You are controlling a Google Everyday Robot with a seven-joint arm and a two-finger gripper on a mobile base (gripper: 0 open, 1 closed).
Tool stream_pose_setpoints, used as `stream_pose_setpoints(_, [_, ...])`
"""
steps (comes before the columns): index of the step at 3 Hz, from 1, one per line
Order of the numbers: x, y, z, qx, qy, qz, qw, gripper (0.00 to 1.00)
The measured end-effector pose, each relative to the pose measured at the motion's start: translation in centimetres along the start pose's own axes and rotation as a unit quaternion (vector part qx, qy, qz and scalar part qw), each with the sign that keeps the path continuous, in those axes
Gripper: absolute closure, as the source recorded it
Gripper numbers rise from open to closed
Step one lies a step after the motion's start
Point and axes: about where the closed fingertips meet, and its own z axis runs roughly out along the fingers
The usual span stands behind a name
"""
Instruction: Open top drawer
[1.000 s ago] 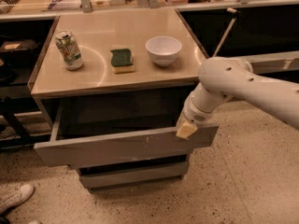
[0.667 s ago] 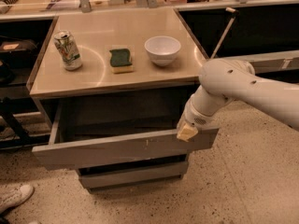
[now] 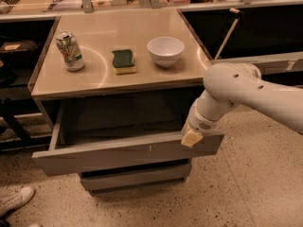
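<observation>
The top drawer (image 3: 118,152) is a wide grey handle-less drawer under the beige counter. It stands pulled well out, and its deep grey box is empty inside. Small white scuff marks sit right of centre on its front. My gripper (image 3: 191,137) is at the drawer's right end, with its yellowish tip at the top edge of the front panel. The white arm (image 3: 246,91) reaches in from the right and leaves the drawer's right front corner in view. Below, a shorter grey drawer (image 3: 135,178) stays shut.
On the counter top (image 3: 94,74) stand a drink can (image 3: 70,50), a green and yellow sponge (image 3: 123,60) and a white bowl (image 3: 165,50). A shoe (image 3: 14,200) shows on the speckled floor at lower left. Dark shelving stands left and right.
The top drawer has slid further out toward the camera. My gripper has moved with its right end, down and forward a little.
</observation>
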Motion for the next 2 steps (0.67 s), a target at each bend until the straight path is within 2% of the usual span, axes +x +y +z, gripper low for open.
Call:
stream_pose_setpoints(1, [0.77, 2.21, -0.45, -0.006, 0.012, 0.018, 0.9997, 1.00])
stream_pose_setpoints(2, [0.84, 2.25, -0.35, -0.007, 0.013, 0.020, 0.9997, 1.00])
